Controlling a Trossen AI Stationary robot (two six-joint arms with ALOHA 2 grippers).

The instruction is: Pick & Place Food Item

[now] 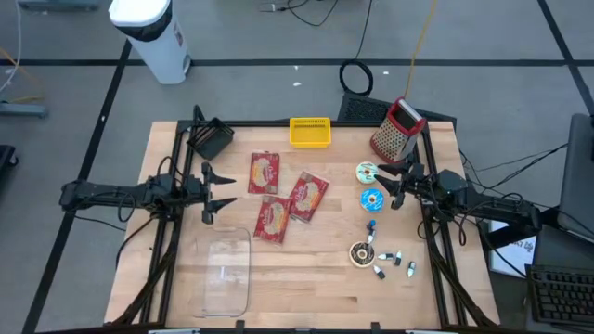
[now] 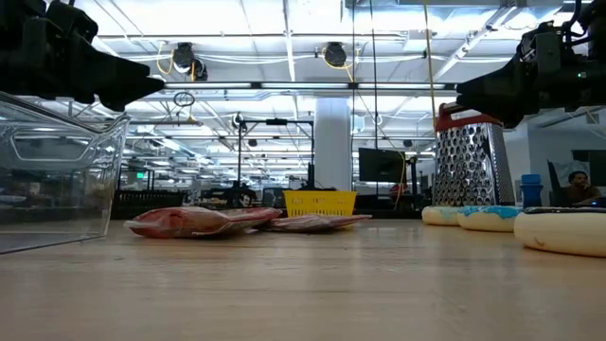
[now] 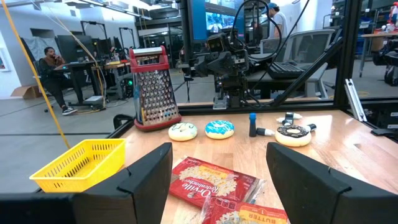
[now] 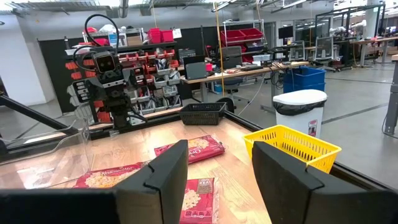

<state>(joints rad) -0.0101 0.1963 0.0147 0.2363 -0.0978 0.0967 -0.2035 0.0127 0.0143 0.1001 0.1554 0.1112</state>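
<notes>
Three red popcorn packets lie flat mid-table: one at the far side (image 1: 264,172), one to its right (image 1: 308,197), one nearer (image 1: 270,221). Three iced donuts (image 1: 368,171) (image 1: 372,199) (image 1: 361,252) rest on the wood at the right. My left gripper (image 1: 221,193) hangs open above the table, left of the packets, and its wrist view shows a packet (image 3: 214,180) between the spread fingers' lines, untouched. My right gripper (image 1: 388,184) stands open beside the two far donuts, clear of them; its own view (image 4: 219,163) looks across the packets (image 4: 189,149).
A yellow basket (image 1: 310,132) and a black basket (image 1: 212,139) sit at the far edge. A red-topped metal grater (image 1: 397,130) stands far right. A clear plastic container (image 1: 227,269) lies near left. Several small bottles (image 1: 390,262) are scattered near right. People sit in the room beyond.
</notes>
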